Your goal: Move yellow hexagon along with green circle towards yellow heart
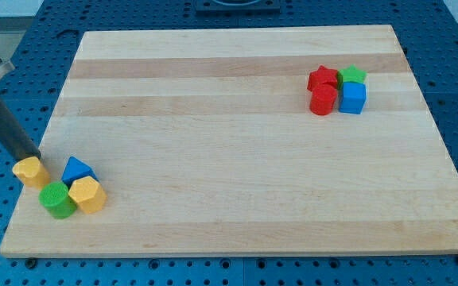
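The yellow hexagon [87, 195] lies near the board's bottom left corner, touching the green circle [56, 199] on its left. The yellow heart [31, 171] lies just up and left of the green circle, at the board's left edge. A blue triangle [77, 170] sits right above the hexagon. My rod comes down from the view's upper left, and my tip [32, 156] rests at the top edge of the yellow heart, up and left of the green circle and hexagon.
A cluster at the board's upper right holds a red star [322, 78], a green star [353, 75], a red cylinder-like block [323, 101] and a blue cube [352, 98]. The wooden board [237, 143] lies on a blue pegboard table.
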